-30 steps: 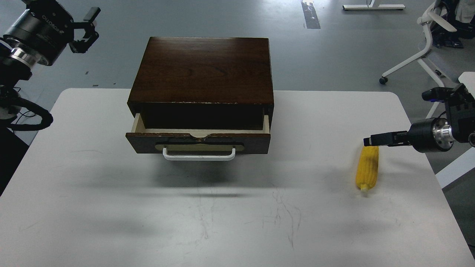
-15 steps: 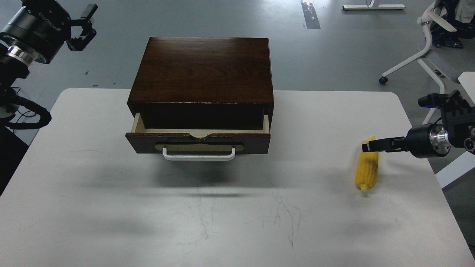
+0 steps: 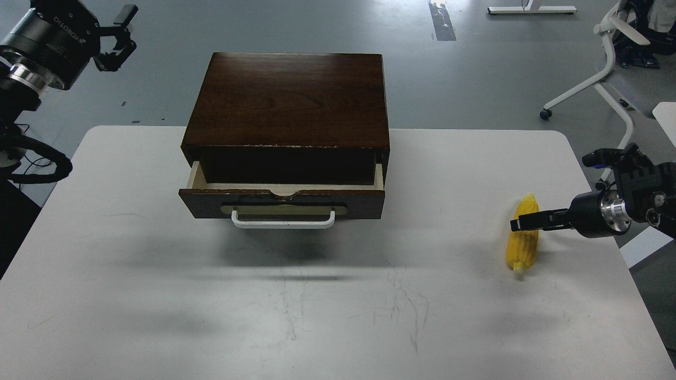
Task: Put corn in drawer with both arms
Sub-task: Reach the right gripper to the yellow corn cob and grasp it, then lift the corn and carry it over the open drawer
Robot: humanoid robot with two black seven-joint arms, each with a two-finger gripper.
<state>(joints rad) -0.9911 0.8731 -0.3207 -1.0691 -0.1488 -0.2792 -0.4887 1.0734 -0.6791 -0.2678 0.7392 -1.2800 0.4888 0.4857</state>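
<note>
The yellow corn (image 3: 523,244) lies on the white table (image 3: 158,295) at the right, pale stub toward me. My right gripper (image 3: 520,222) comes in from the right and hangs over the corn's upper half; it is seen side-on as one dark bar, so its fingers cannot be told apart. The drawer (image 3: 281,203) of the dark brown box (image 3: 288,100) is pulled partly out, with its white handle (image 3: 283,220) facing me and a dark inside. My left gripper (image 3: 117,36) is open and empty, raised at the far left, beyond the table.
The box stands at the table's back middle. A white chair (image 3: 607,58) stands on the floor at the back right. A white panel (image 3: 647,244) lies just off the table's right edge, under my right arm.
My right gripper has come down and slightly left, from above the corn's tip onto its upper half. My left gripper stayed at the same height. The corn and the drawer have not moved.
</note>
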